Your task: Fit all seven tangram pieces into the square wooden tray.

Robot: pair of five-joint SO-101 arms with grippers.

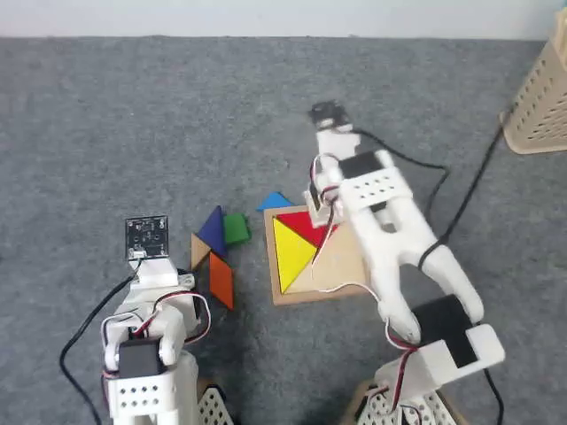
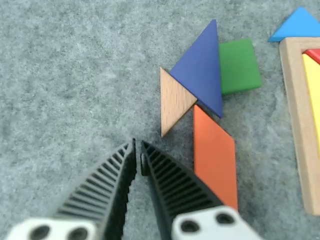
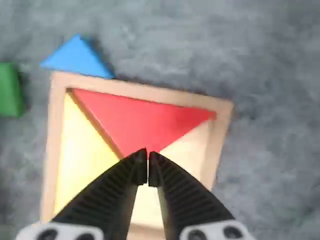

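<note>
**Square wooden tray** [image 1: 330, 270]: lies flat near the middle of the grey-covered table [image 1: 106, 115].

**Pieces in the tray:**
- Yellow triangle [image 1: 291, 252], along the tray's left edge.
- Red triangle [image 1: 301, 226], along the tray's far edge.
- The two meet on a diagonal seam. The rest of the floor is bare wood.

**Loose pieces on the table:**
- Light blue triangle [image 1: 275, 202], against the outside of the tray's far left corner.
- Green square [image 1: 236, 228], dark blue triangle [image 1: 213, 232], small wood-coloured triangle [image 1: 198, 251] and orange parallelogram [image 1: 221, 279]. These sit in a cluster just left of the tray, each touching a neighbour.

**Right gripper** [image 3: 148, 152]: claw pressed together with nothing in it. Its tips are over the tray's centre at the red triangle's apex, apparently just above it, though contact cannot be told.

**Left gripper** [image 2: 138, 146]: claw all but pressed together, pinching nothing. Its tips are just beside the wood-coloured triangle's near point and the orange parallelogram.

**Perforated beige container** [image 1: 540, 97]: stands at the table's far right edge.
</note>
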